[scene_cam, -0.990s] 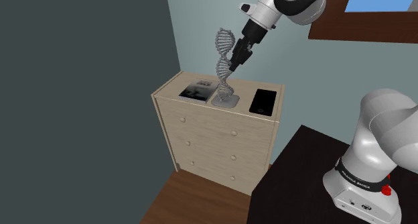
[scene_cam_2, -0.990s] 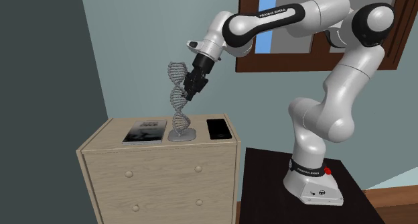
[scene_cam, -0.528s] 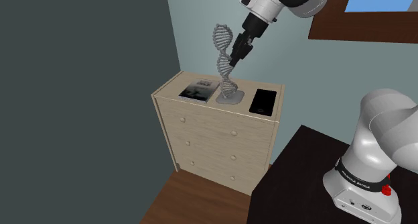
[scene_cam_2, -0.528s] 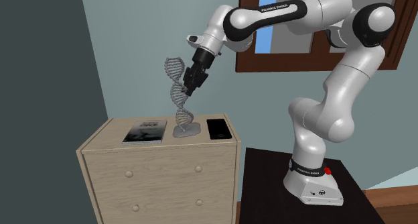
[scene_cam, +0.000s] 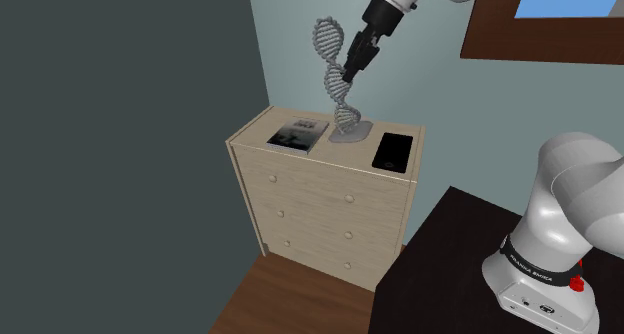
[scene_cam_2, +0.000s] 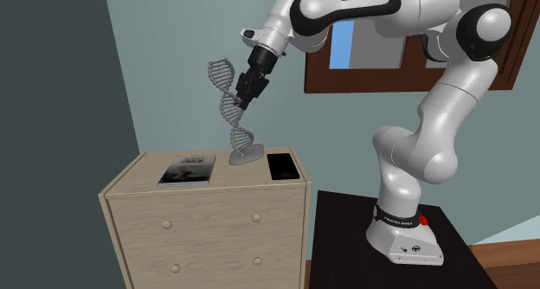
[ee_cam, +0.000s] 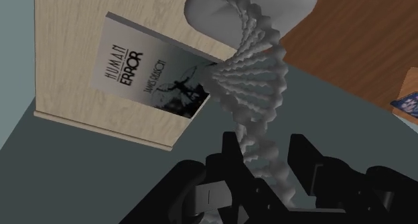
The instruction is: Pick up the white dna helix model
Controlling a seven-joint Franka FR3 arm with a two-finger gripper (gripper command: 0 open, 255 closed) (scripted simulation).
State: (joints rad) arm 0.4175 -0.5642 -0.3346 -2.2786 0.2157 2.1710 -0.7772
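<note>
The grey-white DNA helix model (scene_cam: 333,79) hangs tilted in the air, its round base (scene_cam: 350,133) a little above the light wooden dresser top (scene_cam: 258,133). My black gripper (scene_cam: 352,70) is shut on the helix's middle from the side. In the second exterior view, the gripper (scene_cam_2: 241,95) clasps the helix (scene_cam_2: 227,105) while the base (scene_cam_2: 245,155) hovers over the dresser (scene_cam_2: 138,180). Seen from the wrist, both fingers close on the spiral (ee_cam: 249,78) at the gripper (ee_cam: 266,157).
A book with a dark cover picture (scene_cam: 297,135) lies on the dresser beside the spot under the helix; a flat black phone (scene_cam: 393,151) lies on the other side. The dark stand (scene_cam: 440,272), a wall and a brown window frame (scene_cam: 545,37) are nearby.
The gripper has risen with the helix in it. The base left the dresser top and the model now leans more, drifting slightly toward the phone.
</note>
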